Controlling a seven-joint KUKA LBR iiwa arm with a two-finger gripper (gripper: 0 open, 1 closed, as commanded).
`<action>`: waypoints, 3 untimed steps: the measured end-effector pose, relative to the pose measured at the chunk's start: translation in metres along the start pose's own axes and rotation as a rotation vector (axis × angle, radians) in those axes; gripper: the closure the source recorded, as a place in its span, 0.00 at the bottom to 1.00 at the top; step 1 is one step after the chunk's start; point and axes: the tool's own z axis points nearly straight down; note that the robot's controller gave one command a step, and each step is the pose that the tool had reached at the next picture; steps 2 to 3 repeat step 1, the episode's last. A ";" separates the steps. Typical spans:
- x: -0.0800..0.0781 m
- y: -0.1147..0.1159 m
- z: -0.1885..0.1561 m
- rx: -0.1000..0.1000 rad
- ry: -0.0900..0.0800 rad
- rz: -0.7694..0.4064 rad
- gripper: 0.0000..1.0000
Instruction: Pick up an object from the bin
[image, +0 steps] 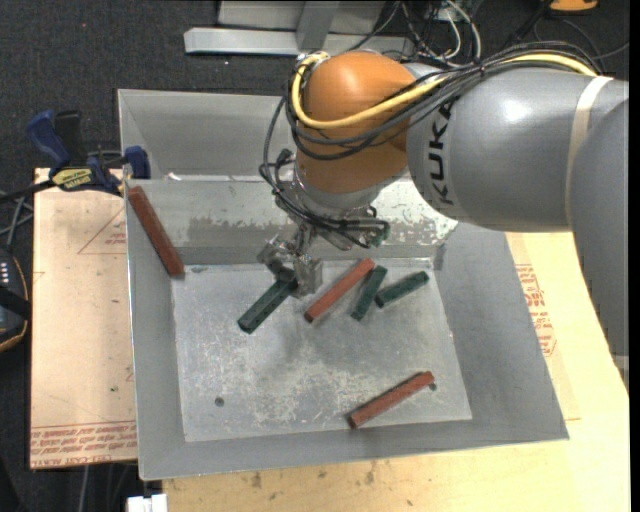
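My gripper (295, 266) hangs under the arm's orange dome, over the upper middle of the bin floor. Its tip sits right at the upper right end of a dark green bar (266, 306) that lies slanted down to the left. Whether it touches that bar is hidden by the gripper body. Just to the right lies a red-brown bar (338, 290), slanted the same way and close beside the gripper. Beyond it is a short dark green bar (367, 293).
Another dark green bar (403, 288) lies further right. A red-brown bar (390, 398) rests near the bin's front right. A long red-brown bar (155, 232) leans along the left wall. The arm and its cables cover the bin's back right.
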 end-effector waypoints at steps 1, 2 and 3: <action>0.000 0.000 0.000 0.000 0.000 -0.004 1.00; 0.000 0.000 0.000 0.000 0.000 -0.004 1.00; 0.000 0.000 0.000 0.000 0.000 -0.004 1.00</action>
